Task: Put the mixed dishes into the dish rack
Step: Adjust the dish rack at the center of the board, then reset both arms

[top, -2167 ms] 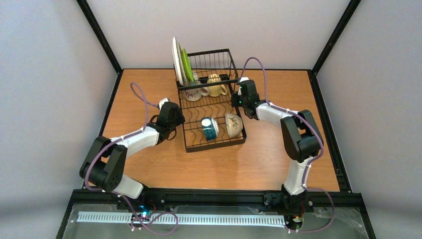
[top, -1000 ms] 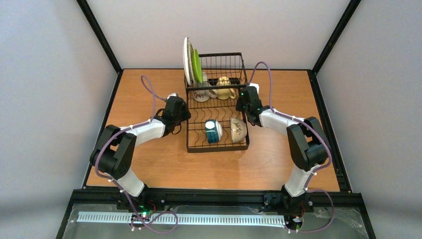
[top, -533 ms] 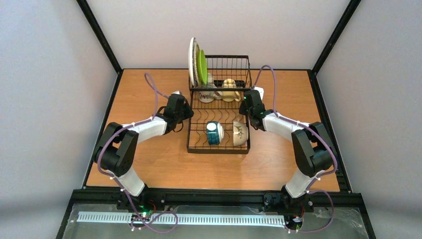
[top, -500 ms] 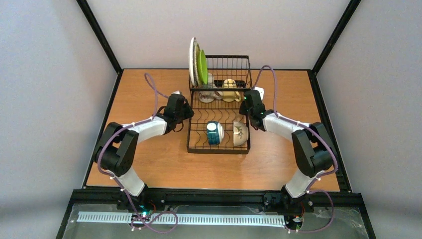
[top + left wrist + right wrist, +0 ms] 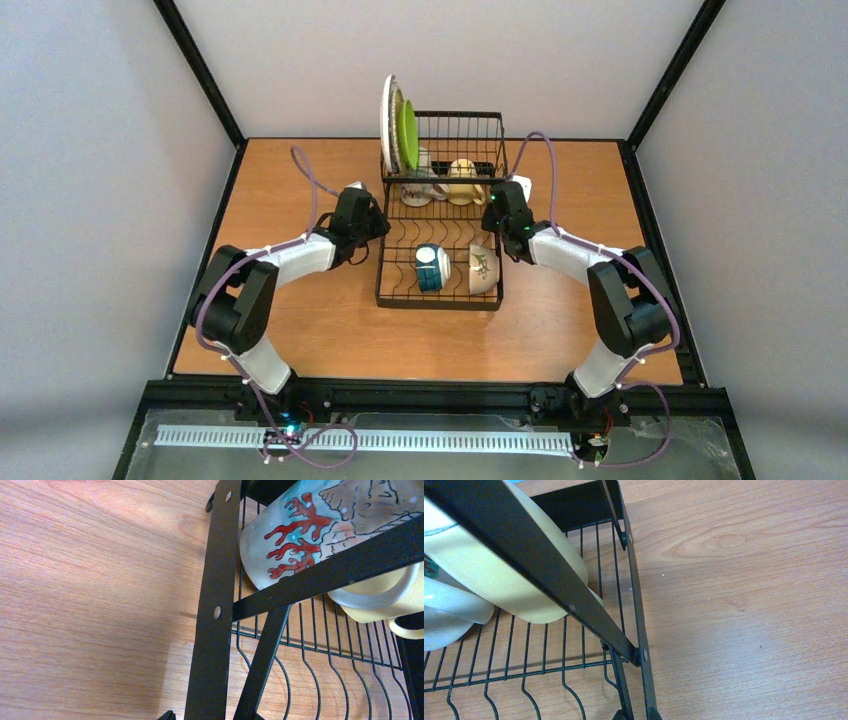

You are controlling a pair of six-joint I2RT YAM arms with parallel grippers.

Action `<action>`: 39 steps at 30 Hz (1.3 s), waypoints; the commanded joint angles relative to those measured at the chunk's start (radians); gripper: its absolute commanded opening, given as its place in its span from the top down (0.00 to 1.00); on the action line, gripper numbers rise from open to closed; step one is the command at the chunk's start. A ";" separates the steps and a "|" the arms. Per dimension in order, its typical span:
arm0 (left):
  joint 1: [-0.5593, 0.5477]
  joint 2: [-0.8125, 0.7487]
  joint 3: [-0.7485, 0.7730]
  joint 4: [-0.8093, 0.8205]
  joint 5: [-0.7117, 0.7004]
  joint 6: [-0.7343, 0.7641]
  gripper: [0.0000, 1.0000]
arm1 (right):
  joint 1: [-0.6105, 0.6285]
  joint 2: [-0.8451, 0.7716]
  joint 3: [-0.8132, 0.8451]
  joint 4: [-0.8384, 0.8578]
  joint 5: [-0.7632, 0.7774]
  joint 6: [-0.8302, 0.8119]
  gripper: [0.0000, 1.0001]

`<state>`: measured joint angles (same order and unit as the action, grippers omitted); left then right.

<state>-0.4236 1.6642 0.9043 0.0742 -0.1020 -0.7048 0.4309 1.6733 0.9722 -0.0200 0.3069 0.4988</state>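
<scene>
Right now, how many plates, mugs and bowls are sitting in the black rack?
Plates: 3 (squeezed together, so I'm not sure)
Mugs: 2
Bowls: 2
Total: 7

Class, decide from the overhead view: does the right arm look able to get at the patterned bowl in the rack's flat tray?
Probably yes, once it lets go. The bowl lies uncovered just nearer than the right gripper, but that gripper is shut on the rack.
</scene>
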 commanded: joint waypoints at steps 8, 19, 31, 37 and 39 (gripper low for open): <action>0.002 -0.009 0.017 0.010 -0.017 0.016 0.17 | -0.042 -0.038 -0.030 -0.120 0.099 0.040 0.54; 0.001 -0.033 -0.019 0.030 0.028 -0.010 0.17 | -0.042 -0.074 -0.026 -0.131 0.086 0.023 0.45; -0.055 -0.063 -0.062 0.049 0.016 -0.040 0.18 | -0.042 -0.135 -0.031 -0.141 0.066 0.008 0.44; -0.101 -0.067 -0.072 0.043 -0.013 -0.062 0.18 | -0.042 -0.165 -0.030 -0.151 0.064 0.001 0.44; -0.115 -0.072 -0.077 0.041 -0.021 -0.070 0.18 | -0.041 -0.176 -0.030 -0.153 0.065 0.000 0.43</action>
<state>-0.4976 1.6199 0.8387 0.0994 -0.1177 -0.7444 0.3885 1.5314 0.9543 -0.1474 0.3523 0.5102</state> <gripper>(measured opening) 0.825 0.564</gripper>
